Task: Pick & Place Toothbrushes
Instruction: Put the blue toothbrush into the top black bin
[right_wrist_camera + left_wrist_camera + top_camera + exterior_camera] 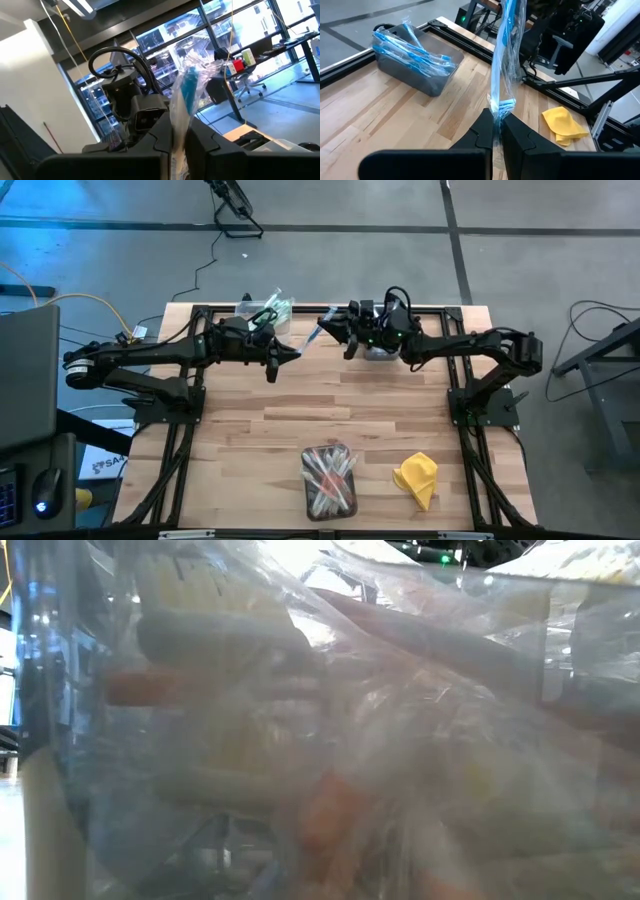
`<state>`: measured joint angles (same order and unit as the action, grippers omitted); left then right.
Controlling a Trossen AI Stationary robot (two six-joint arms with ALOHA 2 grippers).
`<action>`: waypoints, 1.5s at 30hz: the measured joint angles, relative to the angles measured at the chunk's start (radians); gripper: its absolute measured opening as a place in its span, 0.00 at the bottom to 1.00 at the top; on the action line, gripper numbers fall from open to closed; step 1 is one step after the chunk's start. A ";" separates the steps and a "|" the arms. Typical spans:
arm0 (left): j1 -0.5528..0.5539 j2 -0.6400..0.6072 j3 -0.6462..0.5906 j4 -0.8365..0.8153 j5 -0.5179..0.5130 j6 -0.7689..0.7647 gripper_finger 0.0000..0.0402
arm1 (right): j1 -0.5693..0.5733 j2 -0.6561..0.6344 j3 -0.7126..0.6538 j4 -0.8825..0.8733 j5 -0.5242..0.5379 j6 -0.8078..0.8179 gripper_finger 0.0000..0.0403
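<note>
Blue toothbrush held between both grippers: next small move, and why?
Probably open the left gripper. Both grippers pinch the same wrapped blue toothbrush, the right gripper shut on its other end, so a handover looks underway and one side must let go.

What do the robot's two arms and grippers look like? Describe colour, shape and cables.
Both arms are black, jointed and slim, with black cables looped along them. The left gripper and right gripper each end in two broad, matte black, wedge-shaped fingers.
</note>
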<state>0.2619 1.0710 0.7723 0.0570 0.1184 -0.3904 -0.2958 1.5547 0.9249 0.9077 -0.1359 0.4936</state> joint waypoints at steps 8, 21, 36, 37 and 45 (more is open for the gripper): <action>0.000 0.001 0.000 -0.012 -0.007 0.000 0.13 | 0.008 0.000 0.000 -0.032 0.001 0.002 0.05; 0.000 0.000 0.000 0.004 -0.016 -0.037 0.52 | -0.007 0.000 0.000 -0.087 -0.026 0.009 0.05; 0.000 0.000 0.000 0.006 -0.039 -0.041 0.54 | -0.144 -0.190 0.000 -0.523 0.023 -0.001 0.05; 0.000 0.000 0.000 0.004 -0.041 -0.041 0.54 | -0.160 -0.213 0.000 -0.581 0.040 -0.001 0.05; 0.000 0.000 0.000 -0.003 -0.055 -0.041 0.54 | -0.260 -0.334 0.000 -0.906 0.141 -0.050 0.05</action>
<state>0.2618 1.0714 0.7719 0.0536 0.0639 -0.4316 -0.5562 1.2203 0.9249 0.0022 0.0050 0.4432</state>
